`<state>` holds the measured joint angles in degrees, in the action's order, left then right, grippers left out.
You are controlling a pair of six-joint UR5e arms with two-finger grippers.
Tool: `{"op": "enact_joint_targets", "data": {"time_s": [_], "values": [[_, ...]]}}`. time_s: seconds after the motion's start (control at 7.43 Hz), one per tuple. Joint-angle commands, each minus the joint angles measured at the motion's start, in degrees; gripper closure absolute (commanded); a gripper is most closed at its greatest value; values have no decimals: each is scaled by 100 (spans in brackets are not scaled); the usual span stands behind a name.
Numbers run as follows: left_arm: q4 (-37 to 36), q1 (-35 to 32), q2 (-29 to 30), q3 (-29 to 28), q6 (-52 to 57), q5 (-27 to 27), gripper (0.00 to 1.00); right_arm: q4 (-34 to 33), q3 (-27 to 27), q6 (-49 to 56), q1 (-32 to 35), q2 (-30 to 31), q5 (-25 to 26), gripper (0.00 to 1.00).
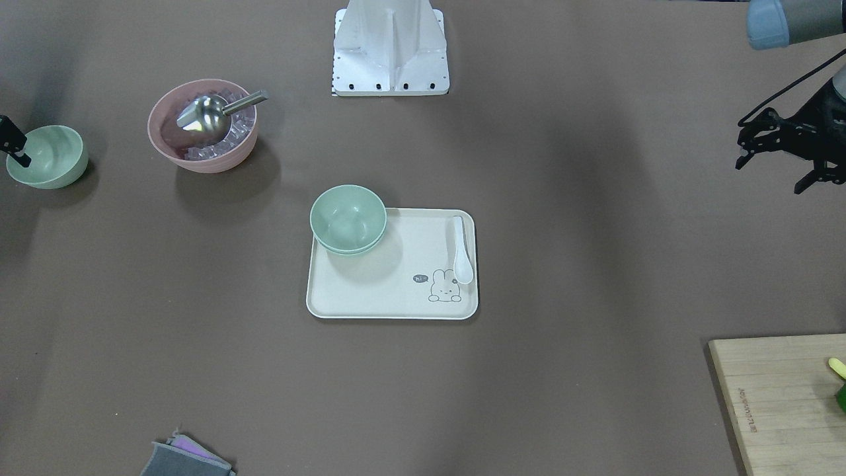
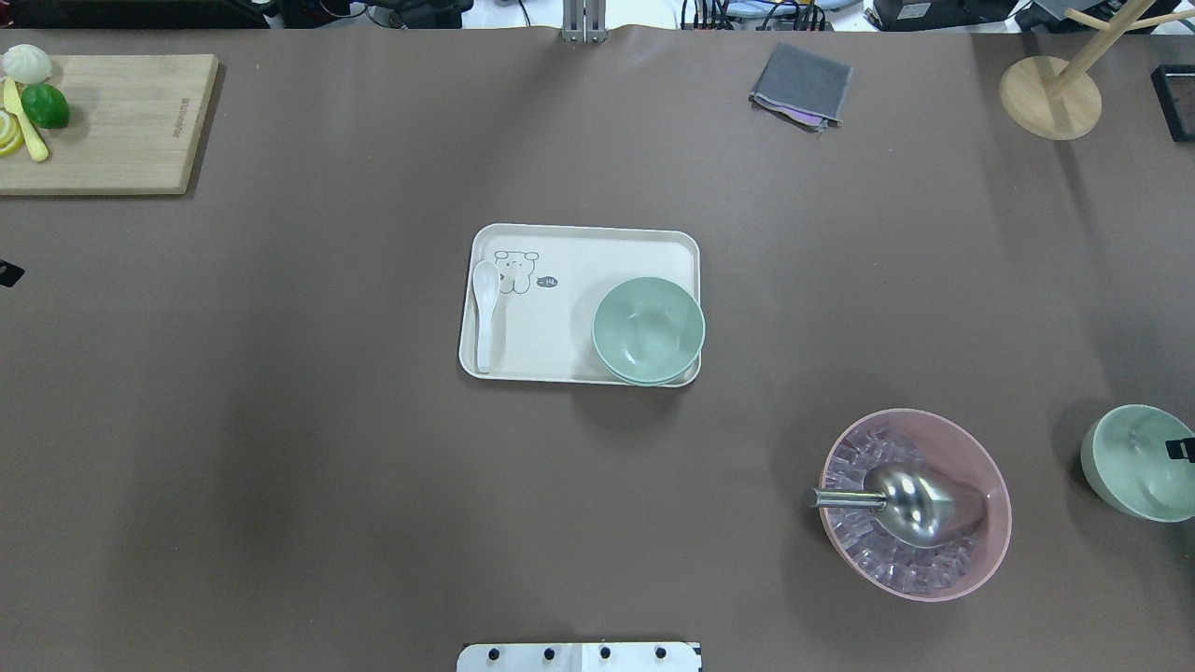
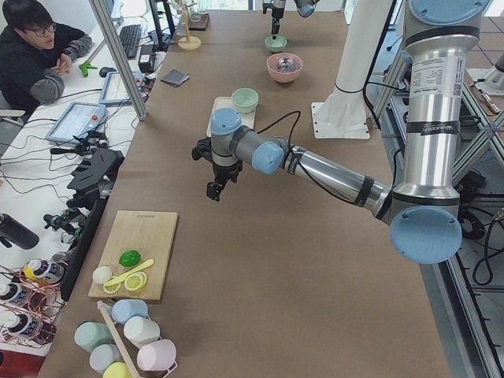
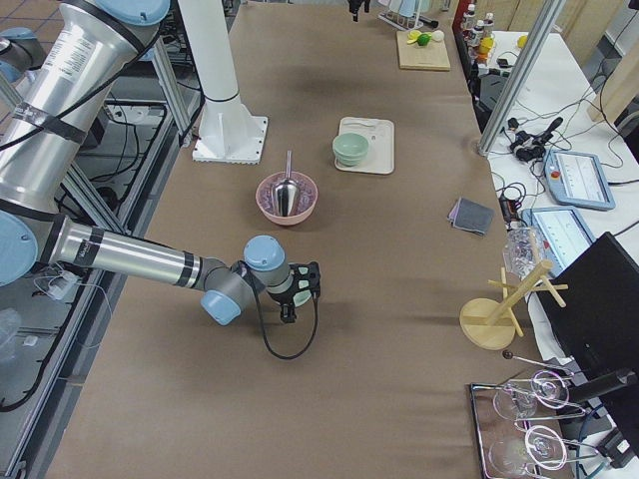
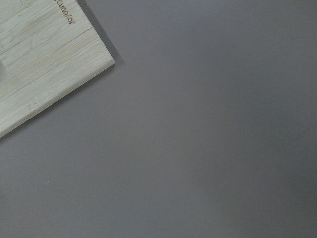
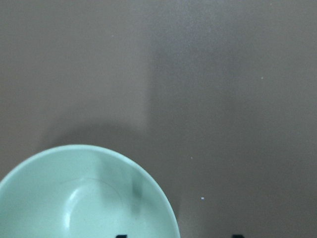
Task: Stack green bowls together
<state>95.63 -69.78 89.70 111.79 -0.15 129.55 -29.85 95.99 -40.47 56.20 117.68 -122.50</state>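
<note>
The right gripper (image 4: 289, 309) is cut off at the frame edge in both table views. Its wrist camera shows two dark tips set apart, one over the lone green bowl (image 1: 46, 157) and one outside its rim; contact is unclear. Open table surrounds that bowl. The left gripper (image 1: 772, 173) hangs spread and empty. The other two green bowls (image 1: 348, 218) sit nested on the tray (image 1: 396, 304) corner.

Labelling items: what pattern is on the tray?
A line-drawn bunny on the cream tray; exterior front-facing shows it best.
</note>
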Motion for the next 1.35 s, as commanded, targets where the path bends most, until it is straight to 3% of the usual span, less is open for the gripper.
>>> {"op": "enact_joint_targets", "data": {"time_s": [0.0, 0.13, 0.4, 0.81, 1.08, 1.21], "values": [[0, 0, 3, -9, -2, 0, 1, 32, -2, 163, -39, 71, 7, 41], [0, 0, 3, 0, -2, 0, 1, 15, -19, 136, -39, 71, 7, 79], [0, 0, 3, -17, -2, 0, 1, -3, -63, 57, -48, 36, 7, 99], [0, 0, 3, -17, -2, -9, 1, -20, -28, 57, 48, -288, -342, 100], [0, 0, -5, -26, 6, 0, 1, -47, -55, 74, 940, -788, -922, 100], [0, 0, -5, -26, 6, 0, 1, -482, -46, 74, 1363, -1121, -1394, 100]]}}
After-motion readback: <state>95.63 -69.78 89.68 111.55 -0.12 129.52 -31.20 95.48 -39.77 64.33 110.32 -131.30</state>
